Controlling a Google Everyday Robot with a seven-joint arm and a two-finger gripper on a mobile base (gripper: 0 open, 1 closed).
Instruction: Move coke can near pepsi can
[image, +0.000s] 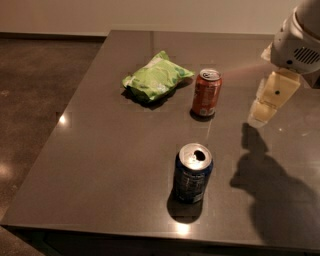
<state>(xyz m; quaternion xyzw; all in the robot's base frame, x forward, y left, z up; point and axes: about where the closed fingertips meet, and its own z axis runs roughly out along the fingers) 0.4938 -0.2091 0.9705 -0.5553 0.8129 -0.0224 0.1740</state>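
The coke can (206, 93), red-orange with a silver top, stands upright near the middle back of the dark table (100, 150). The pepsi can (192, 173), dark blue with an opened silver top, stands upright nearer the front edge, a can's height or more in front of the coke can. My gripper (269, 102) hangs at the right, above the table, to the right of the coke can and apart from it. It holds nothing that I can see.
A green chip bag (156, 77) lies left of the coke can. The table's left edge drops to a dark floor (35, 90). The arm's shadow (270, 180) falls on the table's right front.
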